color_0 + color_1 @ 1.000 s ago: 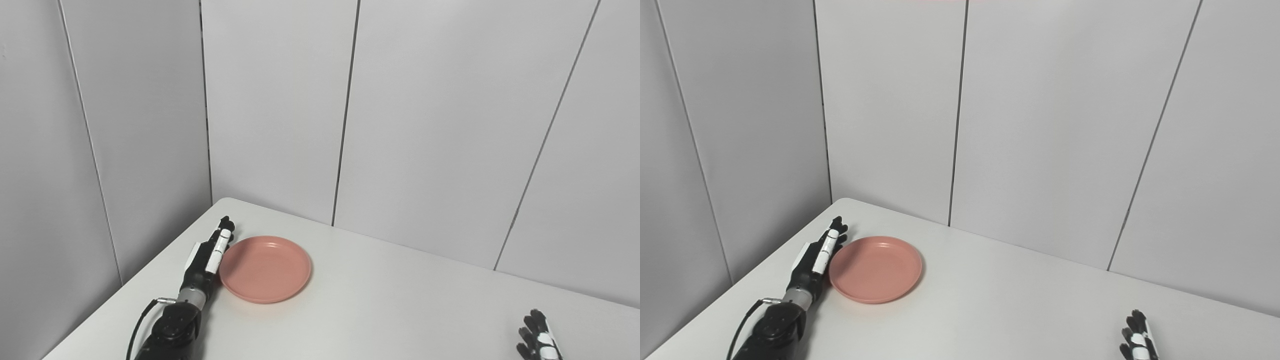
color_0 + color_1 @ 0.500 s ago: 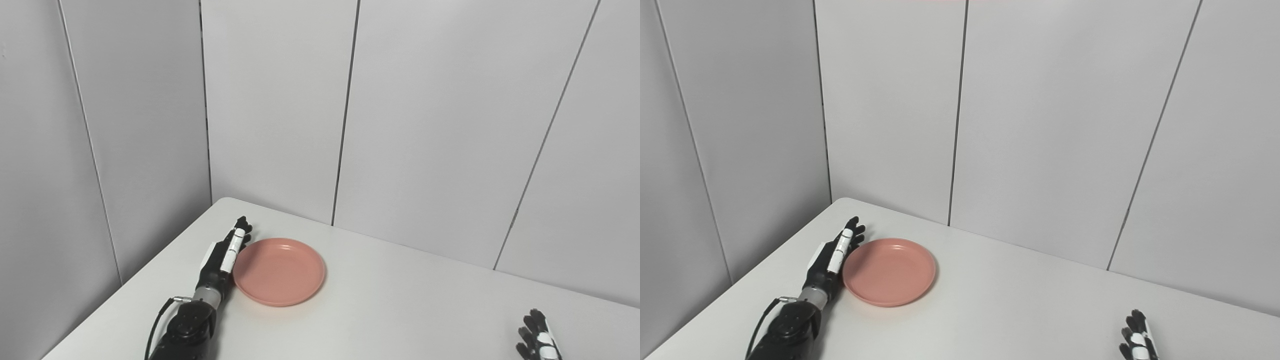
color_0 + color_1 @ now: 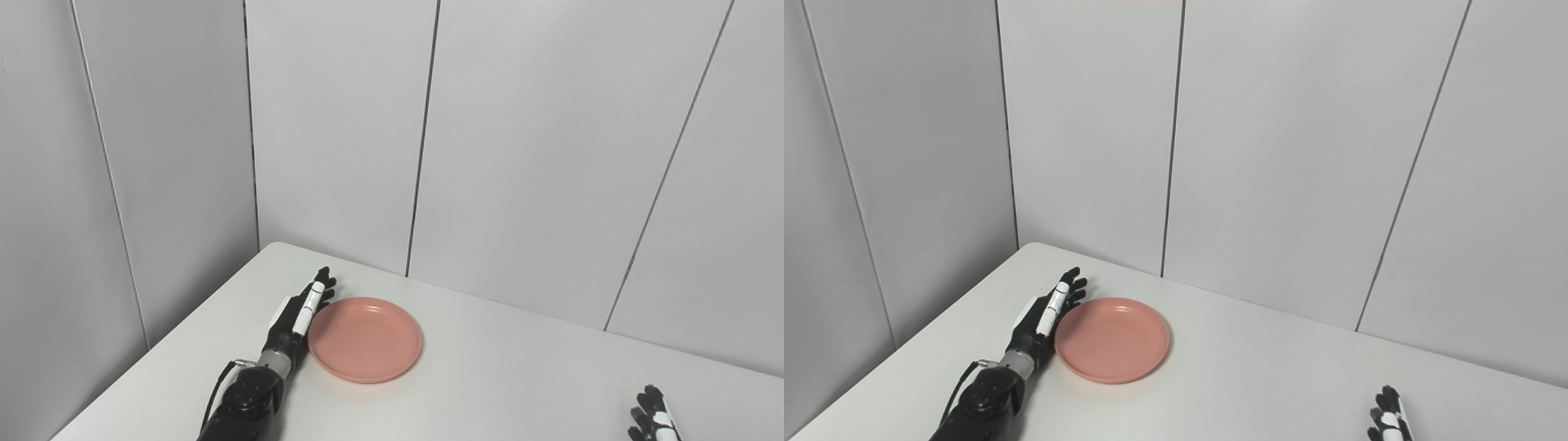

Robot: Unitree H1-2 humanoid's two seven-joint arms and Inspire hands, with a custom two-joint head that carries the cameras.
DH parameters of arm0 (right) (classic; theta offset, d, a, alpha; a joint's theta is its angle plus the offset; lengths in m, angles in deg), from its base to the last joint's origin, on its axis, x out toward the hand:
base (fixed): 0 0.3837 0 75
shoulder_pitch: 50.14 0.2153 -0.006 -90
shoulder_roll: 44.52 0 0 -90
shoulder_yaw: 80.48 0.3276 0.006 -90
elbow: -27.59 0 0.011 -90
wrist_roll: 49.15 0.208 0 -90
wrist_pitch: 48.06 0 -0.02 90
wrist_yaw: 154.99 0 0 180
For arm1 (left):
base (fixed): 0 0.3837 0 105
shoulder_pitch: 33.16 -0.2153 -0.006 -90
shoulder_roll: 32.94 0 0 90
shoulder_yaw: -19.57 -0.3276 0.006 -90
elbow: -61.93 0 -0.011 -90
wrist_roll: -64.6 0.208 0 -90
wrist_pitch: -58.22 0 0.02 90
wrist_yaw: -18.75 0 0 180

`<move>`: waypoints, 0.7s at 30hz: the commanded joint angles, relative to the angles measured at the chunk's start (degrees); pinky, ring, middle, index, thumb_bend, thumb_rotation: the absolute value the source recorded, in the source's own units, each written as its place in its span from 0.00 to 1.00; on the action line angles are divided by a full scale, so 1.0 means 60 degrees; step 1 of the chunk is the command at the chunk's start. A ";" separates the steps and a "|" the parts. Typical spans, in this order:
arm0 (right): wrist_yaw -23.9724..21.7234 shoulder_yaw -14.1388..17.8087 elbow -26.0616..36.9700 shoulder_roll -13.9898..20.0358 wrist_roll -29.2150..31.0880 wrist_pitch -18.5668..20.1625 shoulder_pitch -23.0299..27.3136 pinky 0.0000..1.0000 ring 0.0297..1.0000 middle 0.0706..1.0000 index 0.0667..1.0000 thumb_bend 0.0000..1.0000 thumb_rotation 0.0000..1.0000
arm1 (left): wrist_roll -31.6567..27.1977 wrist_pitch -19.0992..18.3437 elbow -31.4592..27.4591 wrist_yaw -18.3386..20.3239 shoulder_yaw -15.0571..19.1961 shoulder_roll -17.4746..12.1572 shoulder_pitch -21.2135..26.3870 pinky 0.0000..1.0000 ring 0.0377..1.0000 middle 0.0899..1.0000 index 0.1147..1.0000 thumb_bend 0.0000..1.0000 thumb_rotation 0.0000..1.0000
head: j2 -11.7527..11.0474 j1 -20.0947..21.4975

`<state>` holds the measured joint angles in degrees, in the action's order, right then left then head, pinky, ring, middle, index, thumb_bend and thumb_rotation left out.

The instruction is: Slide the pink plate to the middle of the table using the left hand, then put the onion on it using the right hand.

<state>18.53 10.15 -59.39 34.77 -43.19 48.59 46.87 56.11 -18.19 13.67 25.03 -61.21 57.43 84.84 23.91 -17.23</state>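
white table (image 3: 502, 380) | pink plate (image 3: 365, 339) far-left | left hand (image 3: 298, 313) flat, fingers extended, against rim | right hand (image 3: 654, 422) unclear

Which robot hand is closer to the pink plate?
The left hand. It lies flat against the plate's left rim. The right hand is far off at the table's near right, only partly in view.
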 commanded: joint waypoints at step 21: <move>-0.0023 0.0054 -0.0546 -0.0085 0.0015 -0.1213 0.0527 1.00 1.00 1.00 1.00 0.46 1.00 | -0.0307 0.0045 -0.0692 0.0541 -0.0377 0.0650 0.0138 0.94 0.94 0.93 0.93 0.64 1.00 | 0.0199 0.0412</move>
<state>18.54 10.33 -63.94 34.35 -43.36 44.76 47.80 54.94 -18.63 10.90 27.67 -63.23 60.99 84.64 25.05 -14.77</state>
